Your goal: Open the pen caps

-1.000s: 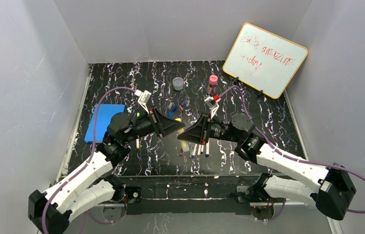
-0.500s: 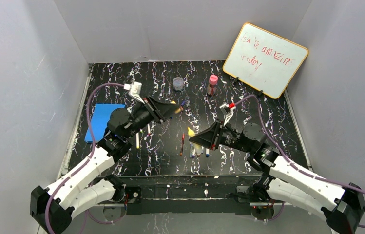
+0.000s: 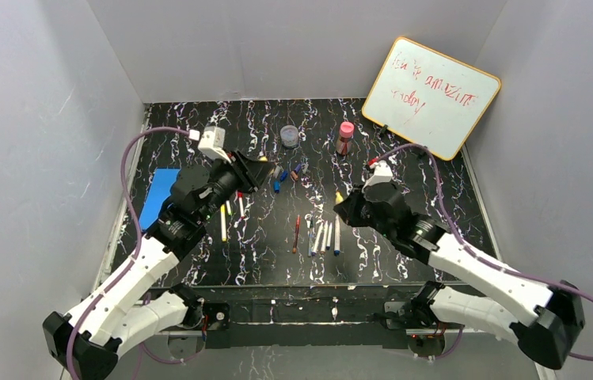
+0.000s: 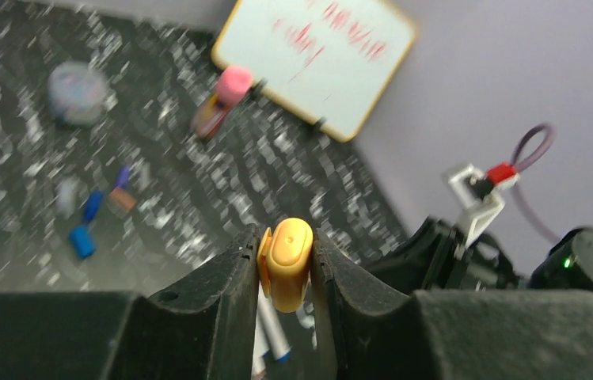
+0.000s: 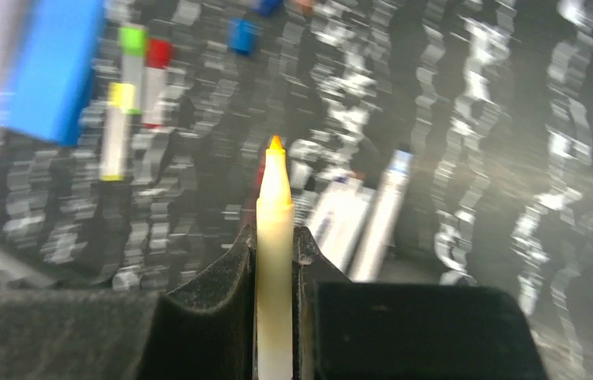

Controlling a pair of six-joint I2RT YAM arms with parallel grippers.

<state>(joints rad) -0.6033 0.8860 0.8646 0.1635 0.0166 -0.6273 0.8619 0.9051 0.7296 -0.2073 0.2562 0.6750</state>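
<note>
From the top, the left gripper [image 3: 261, 167] is at 10 o'clock from the middle of the black table [image 3: 261, 261]. The right gripper [image 3: 344, 209] is at 4 o'clock, and the two are apart. What each one holds just shows from here. A bunch of white pens [image 3: 325, 236] lies at 6 o'clock. A thin dark red pen [image 3: 296, 233] lies just beside them, at their 9 o'clock. Some loose caps [image 3: 280, 181] lie at 3 o'clock of the left gripper. A few capped pens [image 3: 223, 224] lie by the left arm, at 8 o'clock. A round jar [image 3: 290, 136] and a pink-topped bottle [image 3: 345, 136] stand at 12 o'clock. A whiteboard [image 3: 431, 95] leans at 2 o'clock. A blue block [image 3: 158, 198] lies at 9 o'clock.

From the left wrist, the two fingers [image 4: 222, 277] are pinching an orange cap [image 4: 289, 265]. The cap is up above the table. The blurry loose caps [image 4: 87, 222] lie at its 9 o'clock, the bottle [image 4: 222, 99] at 11 and the whiteboard [image 4: 317, 59] at 12.

From the right wrist, the fingers [image 5: 214, 293] are pinching a yellow pen [image 5: 275, 237]. Its bare orange tip points to 12 o'clock. The white pens [image 5: 372, 214] lie at its 2 o'clock. The capped pens [image 5: 131, 95], with green, red and yellow ends, lie at 10 o'clock, beside the blue block [image 5: 55, 71].
</note>
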